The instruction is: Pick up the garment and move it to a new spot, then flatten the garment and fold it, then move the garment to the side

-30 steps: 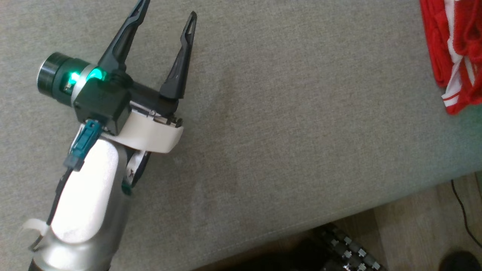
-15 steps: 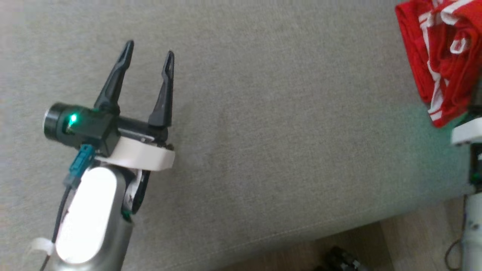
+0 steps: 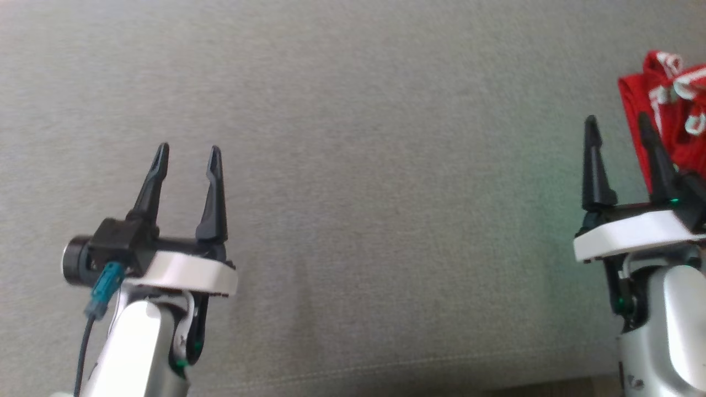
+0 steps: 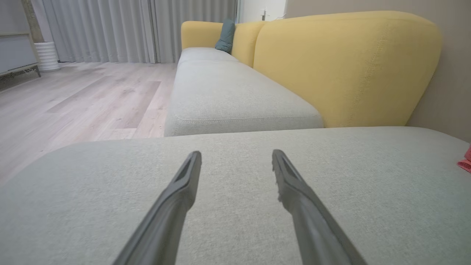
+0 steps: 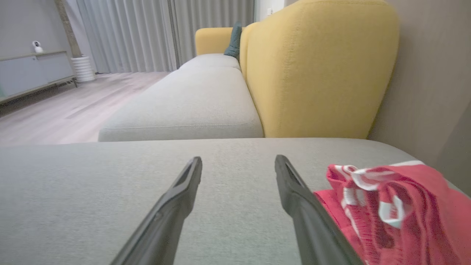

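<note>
1. Garment (image 3: 634, 96): a red piece of clothing with white stripes is seen folded in a layered bundle on the grey seat cushion (image 3: 386, 165), at the far right of the head view.
2. In the right wrist view the garment (image 5: 397, 206) is shown folded up to the right of the fingers, close to the beige wall (image 5: 423, 73). A small pink-red sliver of it (image 4: 465, 162) is seen at the right edge of the left wrist view.
3. The right gripper (image 3: 616, 118) is held just beside the garment, with its jaws spread wide and nothing gripped. Its outer finger is seen in front of the red cloth, and whether contact is made cannot be told.
4. In its own wrist view, the right gripper (image 5: 238, 159) is shown with bare grey cushion between its two dark fingers.
5. The left gripper (image 3: 188, 150) is placed well apart from the garment, at the lower left of the head view. Its jaws are likewise spread wide and empty, over bare cushion.
6. In the left wrist view, the left gripper (image 4: 236, 154) is pointed along the cushion toward a yellow backrest (image 4: 342, 66).
7. Farther off, a teal pillow (image 4: 225, 35), a pale wooden floor (image 4: 92, 99) and grey curtains (image 4: 128, 29) are shown.
</note>
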